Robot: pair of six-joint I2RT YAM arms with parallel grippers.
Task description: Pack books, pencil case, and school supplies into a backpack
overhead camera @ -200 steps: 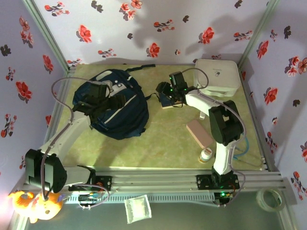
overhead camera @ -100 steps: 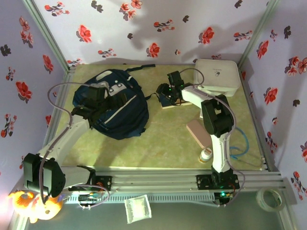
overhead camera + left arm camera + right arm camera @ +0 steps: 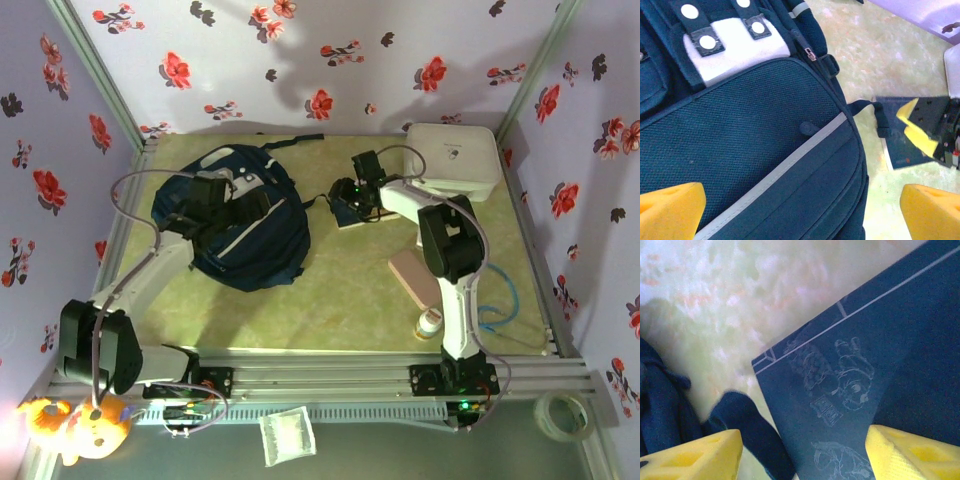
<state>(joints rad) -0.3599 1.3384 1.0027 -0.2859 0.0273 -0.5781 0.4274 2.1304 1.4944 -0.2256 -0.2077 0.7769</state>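
Note:
The navy backpack (image 3: 240, 220) lies flat at the back left of the table, and its white-striped front panel (image 3: 765, 150) sits under my left gripper (image 3: 802, 215). That gripper (image 3: 240, 207) hovers over the pack, open, with nothing between its yellow fingertips (image 3: 670, 210). The books (image 3: 352, 212) lie just right of the pack. My right gripper (image 3: 350, 193) hangs low over them, open. The top dark-blue cover (image 3: 855, 375) with its faint line drawing lies between and under its fingertips (image 3: 912, 452). The pinkish pencil case (image 3: 415, 277) lies at the right.
A white rounded box (image 3: 452, 157) stands at the back right corner. A small white bottle (image 3: 430, 322) sits near the front right. A dark backpack strap (image 3: 750, 432) reaches to the books' left edge. Flowered walls close in three sides.
My left gripper has opened wider and shifted slightly right over the backpack. The right arm's elbow has swung in and back, while its gripper stays over the books.

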